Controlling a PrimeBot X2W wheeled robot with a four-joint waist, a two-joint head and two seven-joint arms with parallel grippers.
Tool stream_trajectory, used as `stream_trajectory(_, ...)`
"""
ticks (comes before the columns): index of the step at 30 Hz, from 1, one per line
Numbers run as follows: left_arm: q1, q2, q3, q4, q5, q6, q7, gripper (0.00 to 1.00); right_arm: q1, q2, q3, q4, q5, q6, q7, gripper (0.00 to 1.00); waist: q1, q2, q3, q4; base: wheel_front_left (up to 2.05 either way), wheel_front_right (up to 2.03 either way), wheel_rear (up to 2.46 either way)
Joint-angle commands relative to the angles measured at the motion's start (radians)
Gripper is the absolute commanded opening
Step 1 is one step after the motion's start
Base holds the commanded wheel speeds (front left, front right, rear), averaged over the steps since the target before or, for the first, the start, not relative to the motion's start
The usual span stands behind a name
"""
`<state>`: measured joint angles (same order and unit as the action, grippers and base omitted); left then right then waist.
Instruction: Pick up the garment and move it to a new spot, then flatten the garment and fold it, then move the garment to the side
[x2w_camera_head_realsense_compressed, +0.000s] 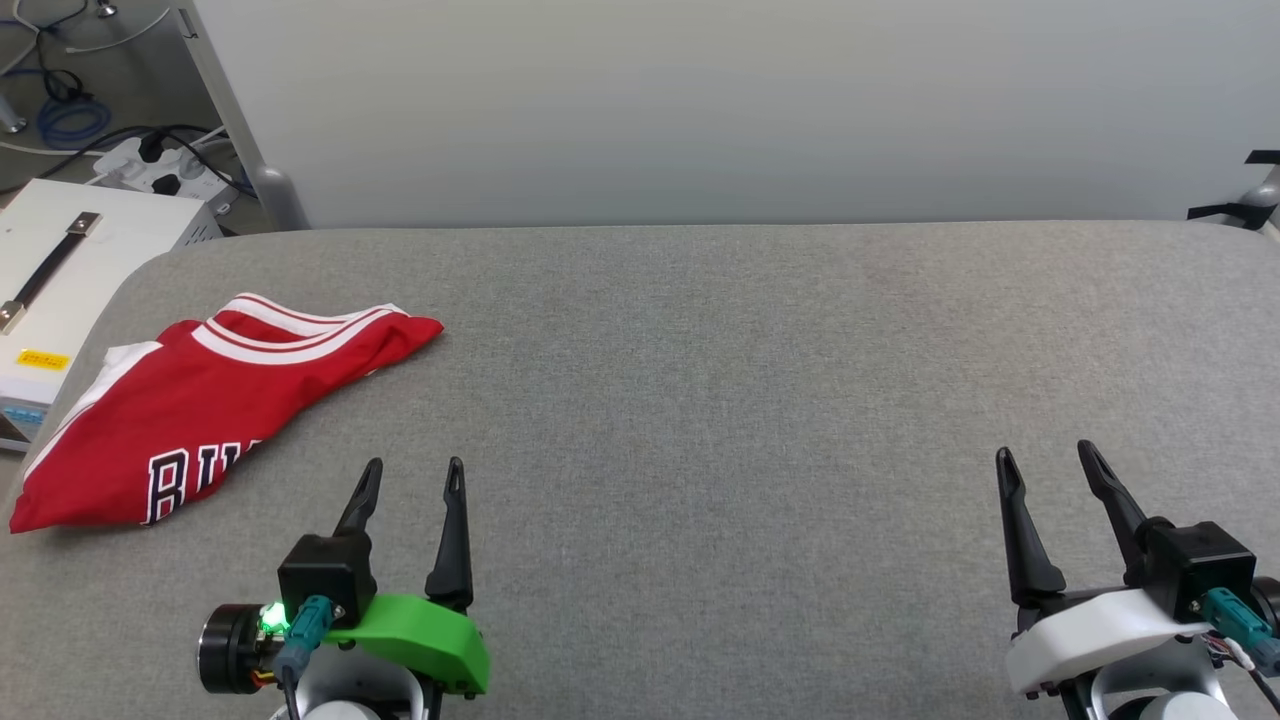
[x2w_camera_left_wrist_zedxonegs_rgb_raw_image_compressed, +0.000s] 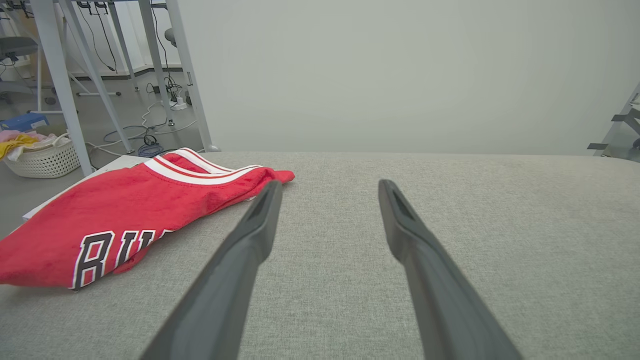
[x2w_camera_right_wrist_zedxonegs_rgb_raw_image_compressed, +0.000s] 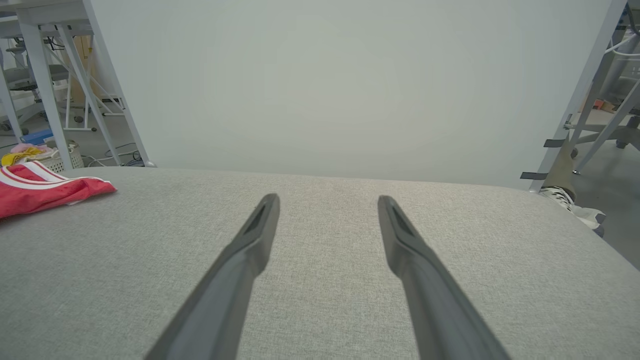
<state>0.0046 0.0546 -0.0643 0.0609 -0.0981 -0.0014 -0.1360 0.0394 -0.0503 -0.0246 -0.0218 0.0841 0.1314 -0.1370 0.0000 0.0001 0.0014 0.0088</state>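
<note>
My left gripper (x2w_camera_head_realsense_compressed: 415, 468) stands wide and empty at seven o'clock on the grey table (x2w_camera_head_realsense_compressed: 700, 350), fingers pointing to twelve. My right gripper (x2w_camera_head_realsense_compressed: 1044, 452) is just as wide and empty, well apart at five o'clock. The garment (x2w_camera_head_realsense_compressed: 200, 400) lies in bunched layers at nine o'clock, close to the table's left edge, striped trim toward twelve, touching neither gripper. I judge that edge the main risk: a pinch catching only the top layer, or a drag toward nine, could slide the cloth off toward the white box (x2w_camera_head_realsense_compressed: 60, 270) beside it. My right arm must reach far across, so a lopsided lift may twist it.
</note>
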Motion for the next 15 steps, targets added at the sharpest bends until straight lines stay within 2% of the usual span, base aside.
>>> stream_trajectory(1,0.014,-0.002,-0.005,0.008,-0.009,0.004,-0.012,1.0,0.011,0.0,0.001,0.005,0.005,0.0,-0.012,1.0,0.0,-0.0001,0.0,0.0,0.0,0.0,0.0)
stream_trajectory(15,0.01,-0.003,-0.023,0.038,-0.029,0.005,-0.041,1.0,0.016,0.0,-0.002,0.014,0.019,-0.001,-0.041,1.0,0.0,-0.0001,0.007,0.008,0.0,0.0,0.0)
